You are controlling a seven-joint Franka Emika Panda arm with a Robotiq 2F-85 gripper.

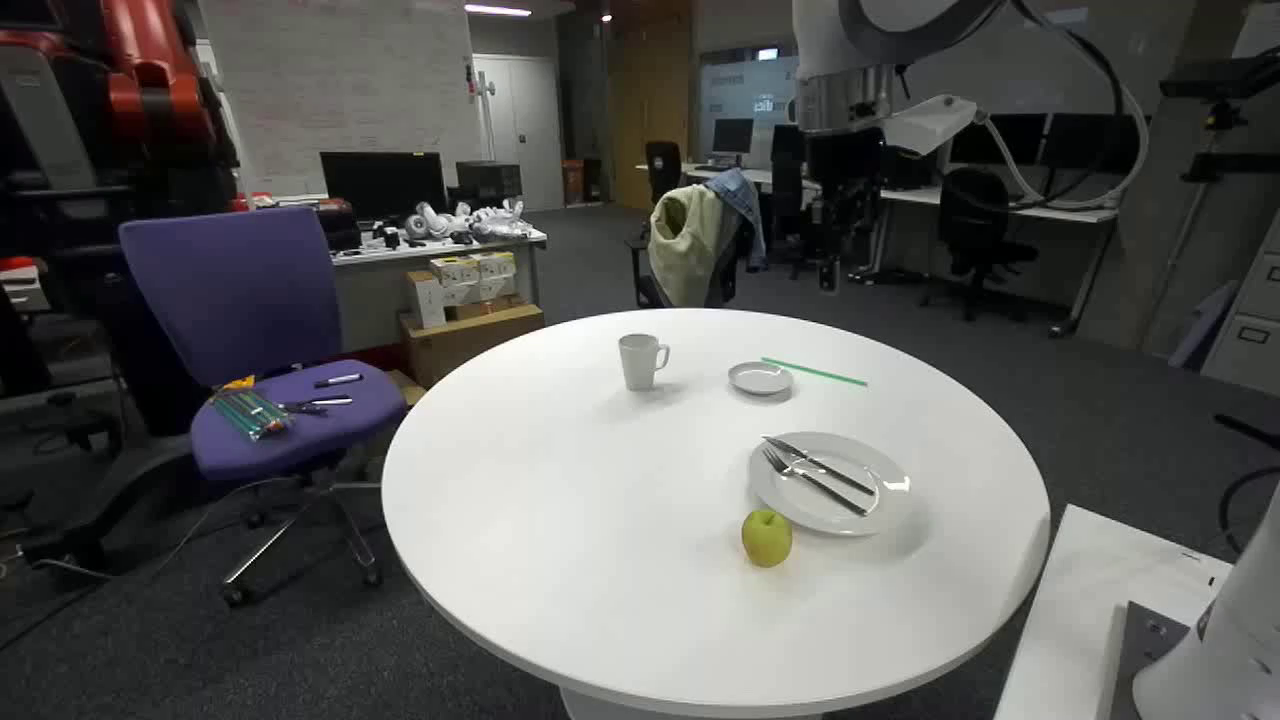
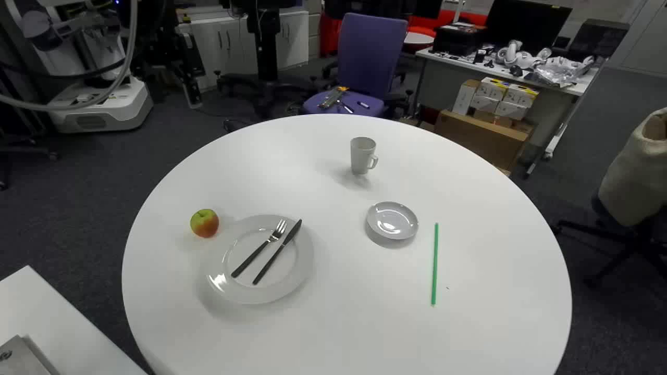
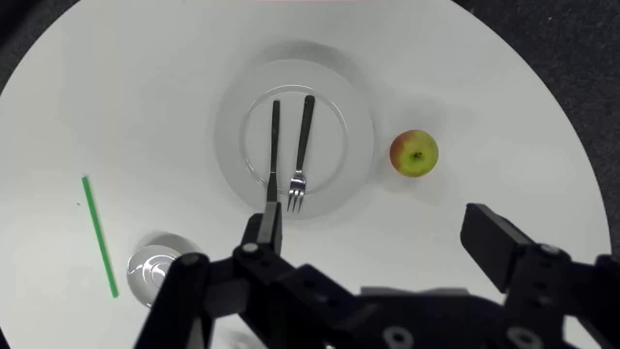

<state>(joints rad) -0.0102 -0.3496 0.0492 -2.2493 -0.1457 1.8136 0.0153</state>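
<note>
The gripper hangs high over the white table, well apart from the things on it. Its fingers stand wide from each other. In the wrist view, the plate and the apple lie ahead of them. The plate is round, white and glossy, with a broad rim and a raised ring around its flat middle. On it lie the fork and the knife, side by side but apart. The fork has a slim dark handle and shiny tines; the knife looks dark, and one finger hides the end of its blade. The apple is yellow-green with a reddish side, and it sits just beside the plate. Farther away are the grey saucer, the green stick near it, and the upright mug
</note>
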